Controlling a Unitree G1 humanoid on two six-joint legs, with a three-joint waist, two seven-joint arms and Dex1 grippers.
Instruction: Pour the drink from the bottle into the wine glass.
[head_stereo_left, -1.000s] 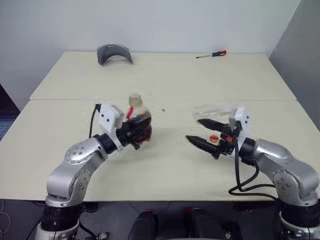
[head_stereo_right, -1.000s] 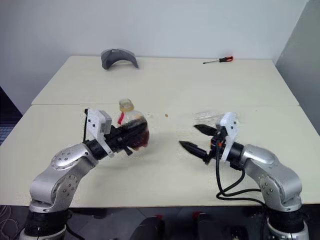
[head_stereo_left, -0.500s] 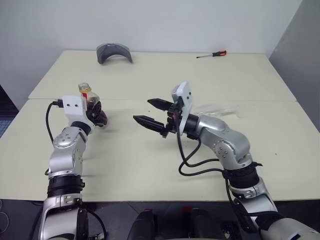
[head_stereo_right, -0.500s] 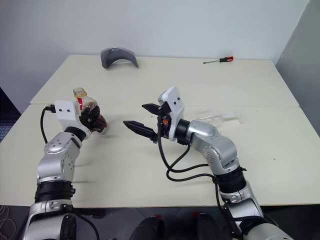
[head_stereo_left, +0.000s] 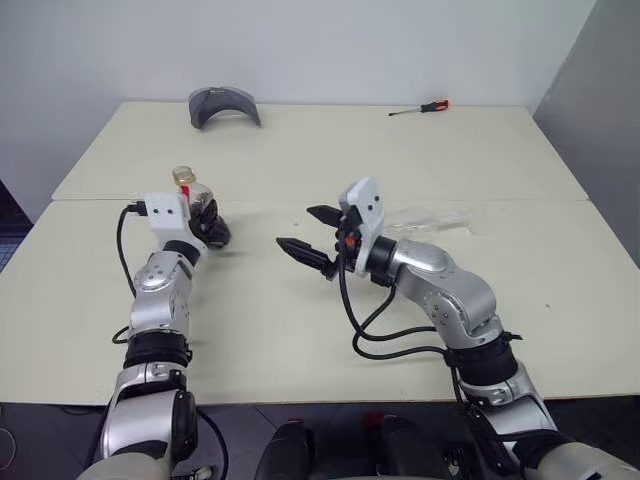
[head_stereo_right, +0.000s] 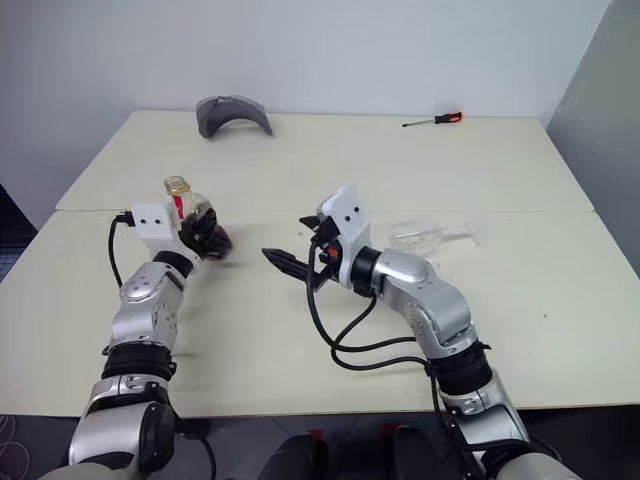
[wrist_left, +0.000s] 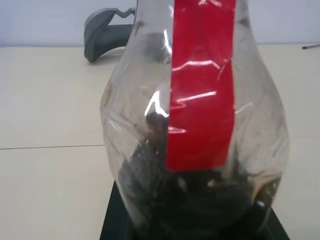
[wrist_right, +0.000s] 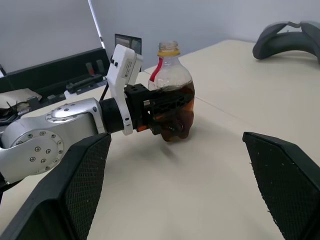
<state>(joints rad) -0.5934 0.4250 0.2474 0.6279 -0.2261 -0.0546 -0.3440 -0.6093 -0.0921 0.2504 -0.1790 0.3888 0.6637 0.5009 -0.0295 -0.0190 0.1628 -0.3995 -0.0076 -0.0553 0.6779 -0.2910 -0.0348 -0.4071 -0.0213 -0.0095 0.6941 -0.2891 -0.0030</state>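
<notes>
Both arms are silver-grey metal with black joint bands; each pincer (head_stereo_left: 311, 231) has black pointed fingers, a white wrist block and looping black cables.

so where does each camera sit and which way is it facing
Left eye, right eye: on the head, looking forward and down over the table; both arms show, the left gripper shut on the bottle, the right gripper open, the wine glass lying behind it.
Left wrist: looks along its jaws, close on the bottle's red label.
Right wrist: looks between its open fingers at the bottle.
Shared: all show the bottle and the grey curved object.
</notes>
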